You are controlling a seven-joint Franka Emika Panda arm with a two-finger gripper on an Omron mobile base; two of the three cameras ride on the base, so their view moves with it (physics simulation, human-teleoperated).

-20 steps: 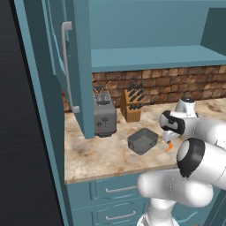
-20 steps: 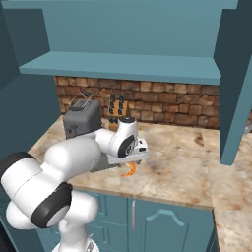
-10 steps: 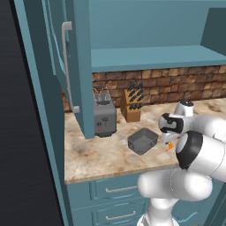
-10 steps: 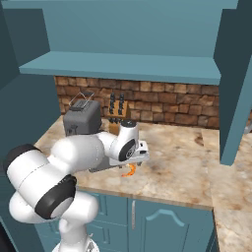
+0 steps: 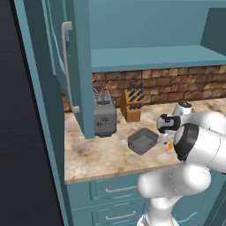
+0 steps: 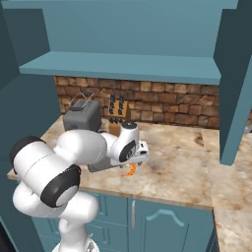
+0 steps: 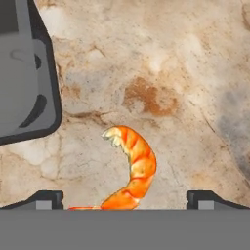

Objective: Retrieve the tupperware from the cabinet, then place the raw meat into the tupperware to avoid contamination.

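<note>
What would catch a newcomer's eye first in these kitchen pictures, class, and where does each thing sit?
The bright orange raw meat lies on the marbled counter, straight below the open claw. Just beside it sits the empty grey tupperware. Behind it, a grey toaster and a knife block stand against the brick wall.

text: none legible | toaster front (perhaps too small)

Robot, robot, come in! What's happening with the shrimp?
End effector open, low over the raw meat, nothing held. Raw meat on the counter, beside the tupperware. Nothing in the way.
</note>
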